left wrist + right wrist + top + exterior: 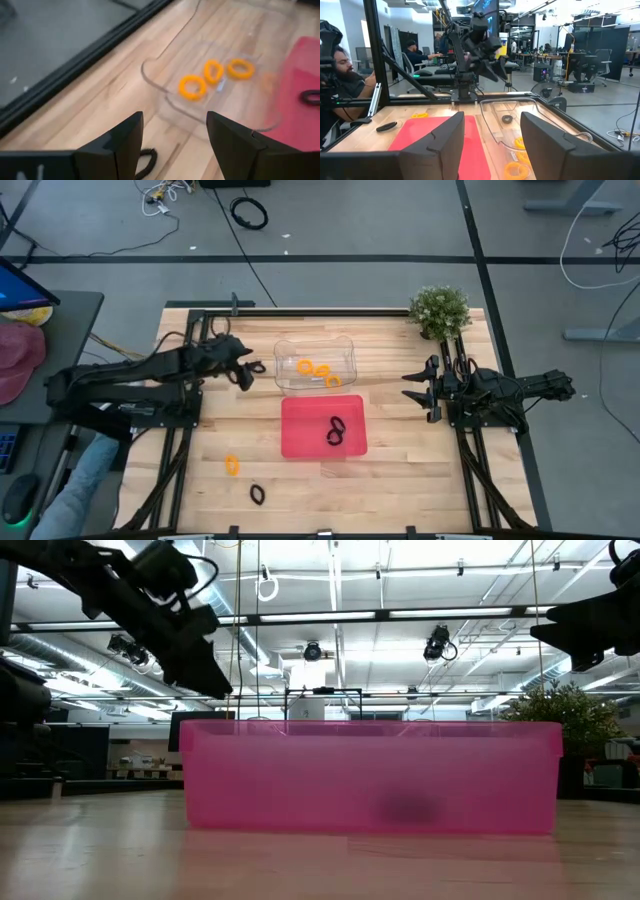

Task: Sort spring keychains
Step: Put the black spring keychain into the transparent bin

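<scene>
While a potted plant (440,310) stands behind, both arms hover apart.

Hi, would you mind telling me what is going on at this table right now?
A two-armed robot is sorting spring keychains by colour. Three orange ones lie in the clear tray, two black ones in the red tray. The left gripper hangs open beside the clear tray, holding nothing; a black keychain lies on the table beneath it. The right gripper waits open. One orange and one black lie on the table's near part.
</scene>
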Tool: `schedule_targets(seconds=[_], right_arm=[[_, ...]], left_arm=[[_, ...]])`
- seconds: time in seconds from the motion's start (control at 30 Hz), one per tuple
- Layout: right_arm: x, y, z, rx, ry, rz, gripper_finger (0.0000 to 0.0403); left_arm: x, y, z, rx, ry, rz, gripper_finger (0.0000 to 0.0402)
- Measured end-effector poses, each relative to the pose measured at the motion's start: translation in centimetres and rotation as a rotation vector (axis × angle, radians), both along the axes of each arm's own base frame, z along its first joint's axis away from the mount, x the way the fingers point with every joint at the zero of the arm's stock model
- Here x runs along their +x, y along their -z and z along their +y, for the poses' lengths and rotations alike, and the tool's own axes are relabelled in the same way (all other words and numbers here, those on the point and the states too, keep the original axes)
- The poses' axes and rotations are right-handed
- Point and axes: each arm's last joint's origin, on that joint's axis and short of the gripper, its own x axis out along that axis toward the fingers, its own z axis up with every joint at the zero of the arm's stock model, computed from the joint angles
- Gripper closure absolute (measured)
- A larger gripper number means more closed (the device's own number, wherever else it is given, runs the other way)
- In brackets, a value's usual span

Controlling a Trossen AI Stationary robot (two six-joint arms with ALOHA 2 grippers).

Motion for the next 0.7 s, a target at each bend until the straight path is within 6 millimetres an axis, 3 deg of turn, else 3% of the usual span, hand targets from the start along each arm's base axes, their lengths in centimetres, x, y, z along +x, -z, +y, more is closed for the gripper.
schedule_targets(seconds=[0.4, 0.7], right_arm=[[0.0, 0.0, 0.0, 0.000, 0.000, 0.000, 0.0204], [0.0, 0.0, 0.0, 0.000, 0.000, 0.000, 0.0204]], left_arm=[[0.9, 2.4, 2.7, -0.135, -0.172, 0.210, 0.0179], [2.0, 3.8, 3.5, -0.207, -0.172, 0.321, 0.0179]])
